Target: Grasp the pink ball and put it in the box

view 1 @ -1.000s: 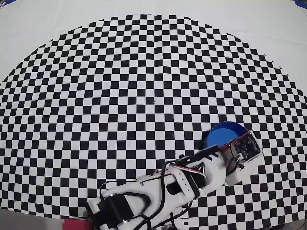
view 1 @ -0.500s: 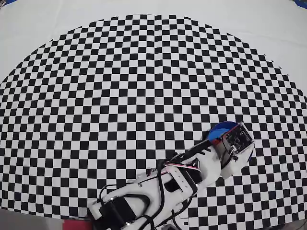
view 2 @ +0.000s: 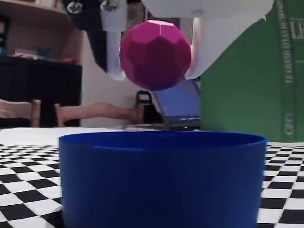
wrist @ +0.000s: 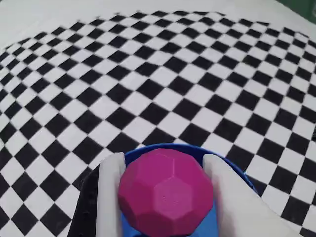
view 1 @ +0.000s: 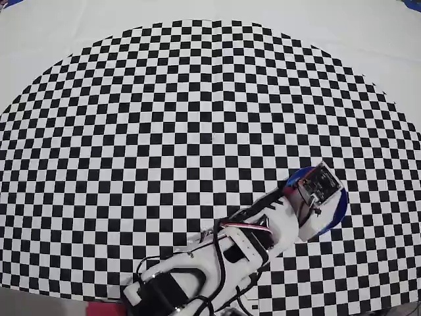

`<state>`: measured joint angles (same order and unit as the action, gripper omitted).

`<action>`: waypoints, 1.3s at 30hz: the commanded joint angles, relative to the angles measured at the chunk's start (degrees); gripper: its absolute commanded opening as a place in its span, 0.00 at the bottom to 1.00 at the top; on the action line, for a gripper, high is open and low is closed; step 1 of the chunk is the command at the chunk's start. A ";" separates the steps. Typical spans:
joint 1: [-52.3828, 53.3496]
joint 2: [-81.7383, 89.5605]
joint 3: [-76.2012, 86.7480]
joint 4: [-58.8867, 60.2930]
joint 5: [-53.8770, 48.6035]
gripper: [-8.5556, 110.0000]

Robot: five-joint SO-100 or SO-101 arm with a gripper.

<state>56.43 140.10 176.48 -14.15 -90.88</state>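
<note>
The faceted pink ball (wrist: 165, 192) (view 2: 155, 54) sits between two white fingers (wrist: 111, 197), with my gripper (wrist: 165, 195) (view 2: 154, 57) shut on it. Seen from the fixed view, the ball hangs in the air directly above the blue box (view 2: 161, 178), well clear of its rim. In the wrist view the box (wrist: 163, 148) shows as a blue rim and floor under the ball. From overhead, the arm's head (view 1: 316, 201) covers most of the box (view 1: 340, 209); the ball is hidden there.
A black-and-white checkered mat (view 1: 197, 118) covers the table, with plain white cloth (view 1: 66, 33) around it. Behind the table the fixed view shows a green panel (view 2: 256, 71) at right and dark shelves (view 2: 33, 90) at left.
The arm's head has swung up and slightly left in the overhead view, moving over the blue box and covering more of it. The box has stayed in place.
</note>
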 commanded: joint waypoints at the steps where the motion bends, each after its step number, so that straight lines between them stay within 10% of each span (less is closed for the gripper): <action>1: -1.14 1.41 0.00 0.18 -0.26 0.07; 39: -0.53 -1.14 1.32 1.93 0.35 0.07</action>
<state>55.28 139.92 177.36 -12.39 -90.88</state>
